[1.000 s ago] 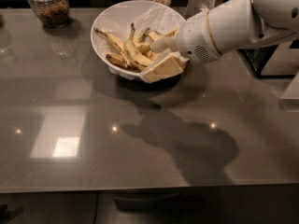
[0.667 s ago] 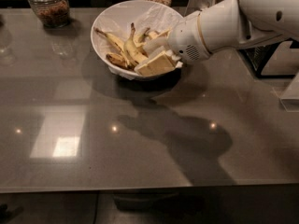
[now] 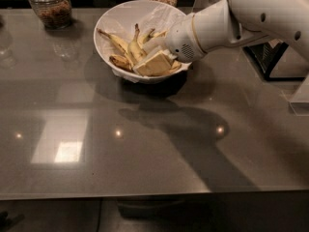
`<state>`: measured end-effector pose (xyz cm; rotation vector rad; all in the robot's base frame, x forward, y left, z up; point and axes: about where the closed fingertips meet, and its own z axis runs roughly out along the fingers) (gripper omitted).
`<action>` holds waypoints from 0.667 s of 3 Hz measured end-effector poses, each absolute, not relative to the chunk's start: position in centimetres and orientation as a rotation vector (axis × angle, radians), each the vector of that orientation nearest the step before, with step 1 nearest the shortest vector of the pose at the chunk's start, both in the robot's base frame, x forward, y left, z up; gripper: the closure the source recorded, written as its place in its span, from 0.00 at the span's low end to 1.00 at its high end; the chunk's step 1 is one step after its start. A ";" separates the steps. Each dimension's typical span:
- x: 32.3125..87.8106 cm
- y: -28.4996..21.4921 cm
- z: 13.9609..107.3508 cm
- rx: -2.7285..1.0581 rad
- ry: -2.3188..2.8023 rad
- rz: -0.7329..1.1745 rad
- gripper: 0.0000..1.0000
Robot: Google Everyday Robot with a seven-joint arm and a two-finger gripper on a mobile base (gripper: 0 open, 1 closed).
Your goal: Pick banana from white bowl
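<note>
Banana (image 3: 117, 43), long, curved, yellow with brown streaks, is laid in the left part of the glossy, deep white bowl (image 3: 107, 18) on the bench (image 3: 145, 153). The end effector (image 3: 155, 63) is set among the pile beside it; its state cannot be told. Light, soft, easily bruised fruit is judged best gripped gently mid-body.

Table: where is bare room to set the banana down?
Bare: the whole tabletop between the white bowl and the near edge. Crowded: the back edge by the jar, and the bowl, where the claw rests among bananas.
</note>
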<state>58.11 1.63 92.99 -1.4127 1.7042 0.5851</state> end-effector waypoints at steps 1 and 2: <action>59.4 2.2 92.1 -1.420 1.714 0.600 0.48; 61.3 2.7 91.0 -1.429 1.735 0.610 0.46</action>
